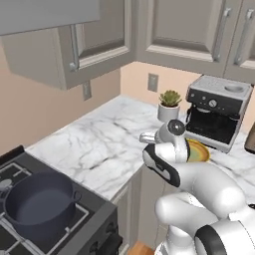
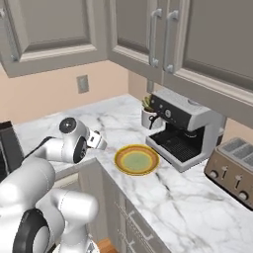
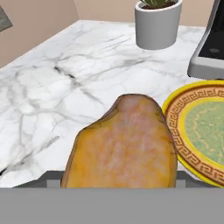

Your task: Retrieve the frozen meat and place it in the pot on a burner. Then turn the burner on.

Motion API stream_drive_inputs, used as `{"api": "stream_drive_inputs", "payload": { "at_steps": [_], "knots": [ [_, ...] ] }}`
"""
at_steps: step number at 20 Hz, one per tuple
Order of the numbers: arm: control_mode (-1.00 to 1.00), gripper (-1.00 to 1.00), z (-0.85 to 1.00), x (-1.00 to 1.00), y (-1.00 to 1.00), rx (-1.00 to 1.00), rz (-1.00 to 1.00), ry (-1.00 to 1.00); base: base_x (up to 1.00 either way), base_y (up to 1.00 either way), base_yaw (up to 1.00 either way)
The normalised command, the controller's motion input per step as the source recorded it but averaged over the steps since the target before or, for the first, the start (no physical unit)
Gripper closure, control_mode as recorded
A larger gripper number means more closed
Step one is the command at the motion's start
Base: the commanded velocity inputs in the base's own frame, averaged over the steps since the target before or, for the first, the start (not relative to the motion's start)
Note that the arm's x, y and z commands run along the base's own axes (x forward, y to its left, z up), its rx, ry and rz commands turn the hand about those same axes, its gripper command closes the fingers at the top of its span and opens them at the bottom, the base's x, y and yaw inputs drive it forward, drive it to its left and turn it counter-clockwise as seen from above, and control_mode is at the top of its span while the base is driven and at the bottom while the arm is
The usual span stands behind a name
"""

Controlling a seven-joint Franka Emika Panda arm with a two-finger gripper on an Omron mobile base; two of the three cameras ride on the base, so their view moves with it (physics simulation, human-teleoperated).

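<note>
The frozen meat (image 3: 122, 148), an orange-brown lump, looms close in the hand view and hides the finger tips behind it. It sits between the jaws above the marble counter (image 1: 99, 144), so my gripper (image 1: 148, 136) looks shut on it. From the right base view the gripper (image 2: 100, 142) hovers over the counter's front edge, left of the plate. The dark navy pot (image 1: 40, 204) stands on a stove burner at the lower left, well to the left of the gripper.
A yellow plate with a green centre (image 2: 137, 159) lies just right of the meat. Behind it stand a potted plant (image 1: 169, 105) and a coffee machine (image 2: 185, 128). A toaster (image 2: 232, 168) sits at the far right. Wall cabinets hang overhead.
</note>
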Motion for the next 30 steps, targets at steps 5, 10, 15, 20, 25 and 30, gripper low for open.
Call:
{"api": "stream_drive_inputs", "payload": {
  "at_steps": [5,10,15,20,25,30],
  "knots": [
    [1.00,1.00,0.00,0.00,0.00,0.00,0.00,0.00,-0.49,-0.03,0.66],
    [1.00,1.00,0.00,0.00,0.00,0.00,0.00,0.00,-0.12,-0.10,0.54],
    [1.00,1.00,0.00,0.00,0.00,0.00,0.00,0.00,0.23,-0.16,0.21],
    [1.00,1.00,0.00,0.00,0.00,0.00,0.00,0.00,-0.65,0.00,0.55],
    [1.00,1.00,0.00,0.00,0.00,0.00,0.00,0.00,-0.10,0.06,0.39],
    [1.00,1.00,0.00,0.00,0.00,0.00,0.00,0.00,0.27,0.59,0.26]
  ]
}}
